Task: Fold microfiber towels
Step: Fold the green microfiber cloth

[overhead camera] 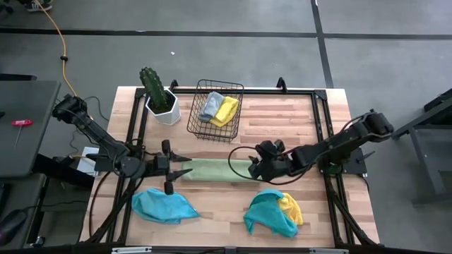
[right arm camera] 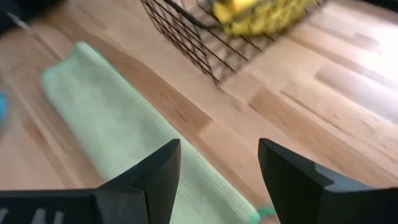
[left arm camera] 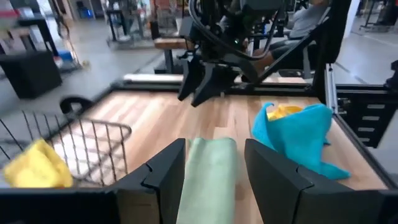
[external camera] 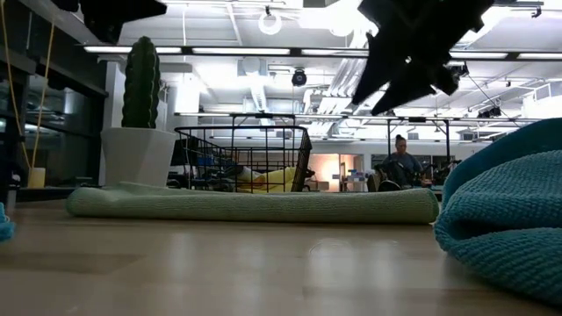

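Note:
A light green towel, folded into a long narrow strip, lies flat on the table's middle. My left gripper is open above the strip's left end, with its fingers raised well clear of the towel. My right gripper is open above the strip's right end. In the low view it hangs raised clear of the towel. A teal towel lies crumpled at the near left. A teal towel lies on a yellow one at the near right.
A black wire basket at the far middle holds a grey towel and a yellow towel. A cactus in a white pot stands to its left. A black frame runs along the table's edges.

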Robot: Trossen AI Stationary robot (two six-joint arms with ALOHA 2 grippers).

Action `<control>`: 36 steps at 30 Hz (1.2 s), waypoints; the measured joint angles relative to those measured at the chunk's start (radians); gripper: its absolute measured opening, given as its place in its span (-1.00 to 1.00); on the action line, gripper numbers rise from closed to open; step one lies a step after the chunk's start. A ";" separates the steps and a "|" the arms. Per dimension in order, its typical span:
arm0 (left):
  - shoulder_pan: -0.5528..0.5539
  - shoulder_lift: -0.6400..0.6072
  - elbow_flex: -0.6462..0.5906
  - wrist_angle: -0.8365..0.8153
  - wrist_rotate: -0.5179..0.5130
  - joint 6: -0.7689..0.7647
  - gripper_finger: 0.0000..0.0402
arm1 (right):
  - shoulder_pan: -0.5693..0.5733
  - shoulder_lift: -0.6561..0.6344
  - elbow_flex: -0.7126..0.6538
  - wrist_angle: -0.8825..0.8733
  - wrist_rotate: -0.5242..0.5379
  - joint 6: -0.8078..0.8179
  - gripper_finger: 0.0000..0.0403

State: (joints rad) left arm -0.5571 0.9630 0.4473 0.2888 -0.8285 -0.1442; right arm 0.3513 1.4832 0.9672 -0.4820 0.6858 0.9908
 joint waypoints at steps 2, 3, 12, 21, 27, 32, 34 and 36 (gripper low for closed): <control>0.001 0.000 0.000 -0.060 0.019 -0.081 -0.22 | -0.004 0.002 0.000 -0.032 -0.010 0.032 0.03; 0.005 0.000 0.000 -0.108 0.024 -0.138 -0.22 | -0.004 0.002 0.000 -0.032 -0.014 0.042 0.03; 0.208 -0.017 0.000 -0.758 0.287 -0.863 -0.22 | -0.004 0.002 0.000 -0.027 -0.023 0.041 0.03; 0.255 0.054 0.000 -0.933 0.401 -1.083 -0.22 | -0.004 0.002 0.000 -0.026 -0.023 0.038 0.03; 0.255 0.114 0.000 -0.930 0.451 -1.084 -0.28 | -0.004 0.002 0.000 -0.032 -0.058 0.039 0.03; 0.257 0.164 0.000 -0.920 0.486 -1.070 -0.46 | -0.004 0.002 0.000 -0.084 -0.121 0.096 0.03; 0.264 0.176 0.000 -0.917 0.495 -1.059 -0.57 | -0.004 0.002 0.000 -0.117 -0.131 0.135 0.03; 0.272 0.183 0.000 -0.915 0.509 -1.057 -0.71 | -0.002 0.003 0.000 -0.151 -0.134 0.181 0.03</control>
State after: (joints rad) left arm -0.2854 1.1463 0.4469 -0.6263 -0.3198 -1.2010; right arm 0.3493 1.4863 0.9672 -0.6326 0.5516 1.1714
